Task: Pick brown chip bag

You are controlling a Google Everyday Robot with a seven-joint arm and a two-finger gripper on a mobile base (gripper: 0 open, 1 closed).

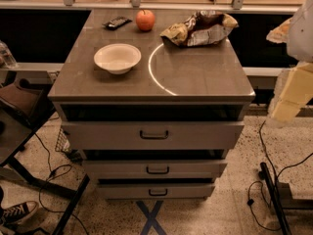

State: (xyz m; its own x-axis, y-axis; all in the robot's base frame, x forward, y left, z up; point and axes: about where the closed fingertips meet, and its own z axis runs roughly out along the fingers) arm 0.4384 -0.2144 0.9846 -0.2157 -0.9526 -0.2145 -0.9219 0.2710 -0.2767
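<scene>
Grey cabinet top [195,77] is the work surface; you see it from above and in front.

1. Brown chip bag [200,29]: find it at the back right corner of the top. It lies flat and crumpled, with dark brown, tan-yellow and silvery patches. Nothing touches it.
2. Apple [145,20]: it sits near the back edge, just left of the bag and apart from it.
3. Black handheld device [116,22]: it lies flat, left of the apple. You cannot tell its type.
4. White bowl [117,58]: it stands upright on the left half of the top, nearer the front, well apart from the bag.
5. Bright arc of reflected light [154,70]: it curves across the surface between the bowl and the bag.
6. Drawers: three are stacked under the top, each with a dark handle. The top drawer [152,134] is the widest.

Gripper [292,94]: look for a pale, blurred shape at the right edge of the view, off the cabinet's right side and lower than the bag. It is well apart from the bag and holds nothing that you can see. It is spread open.

Floor: speckled, with dark cables [49,173] on both sides, a blue taped cross [150,219] in front of the cabinet and a sneaker [17,212] at the lower left.
</scene>
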